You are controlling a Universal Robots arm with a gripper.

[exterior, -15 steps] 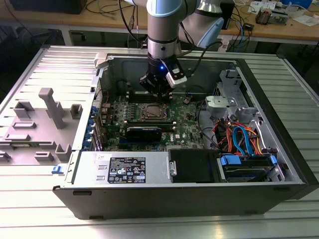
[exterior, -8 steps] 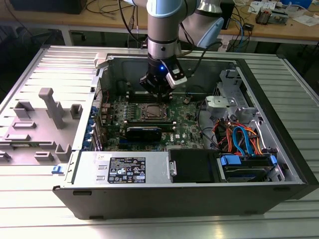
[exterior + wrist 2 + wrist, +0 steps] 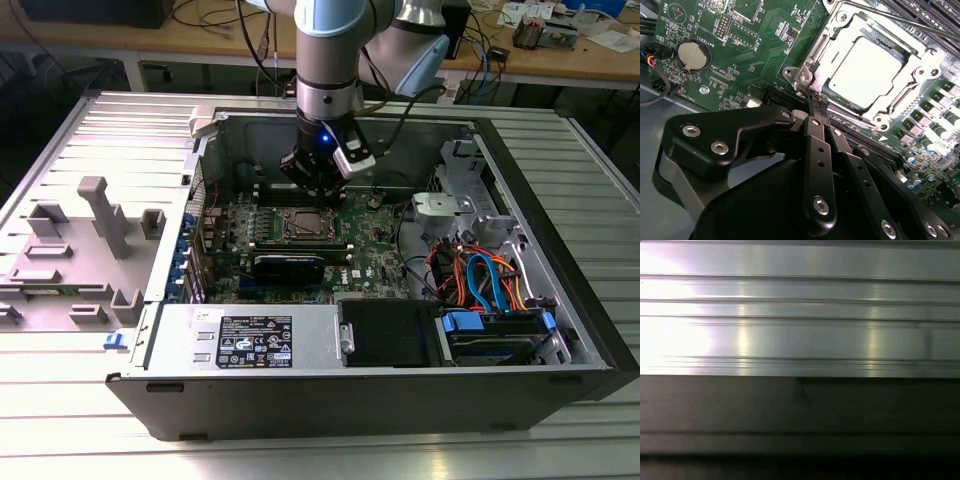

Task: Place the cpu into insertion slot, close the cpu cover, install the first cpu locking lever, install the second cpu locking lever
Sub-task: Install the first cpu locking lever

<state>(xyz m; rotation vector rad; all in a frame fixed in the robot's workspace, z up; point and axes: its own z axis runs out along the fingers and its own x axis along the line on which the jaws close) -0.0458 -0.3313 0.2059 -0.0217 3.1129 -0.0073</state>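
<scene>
- Silver-grey cpu (image 3: 867,70) is seated in the insertion slot (image 3: 308,222); the cpu cover (image 3: 900,95) lies closed over it.
- Gripper (image 3: 817,102): fingers pinched together, holding nothing, tips at the cover's corner.
- Step in hand, judged: locking-lever installation.
- Next move calls for precise contact with a thin lever (image 3: 875,15).

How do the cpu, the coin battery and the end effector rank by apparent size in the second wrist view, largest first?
1. end effector, though it sits nearest the camera, so its apparent size is inflated.
2. cpu, seated under the closed cpu cover.
3. coin battery, clearly the smallest.
</scene>
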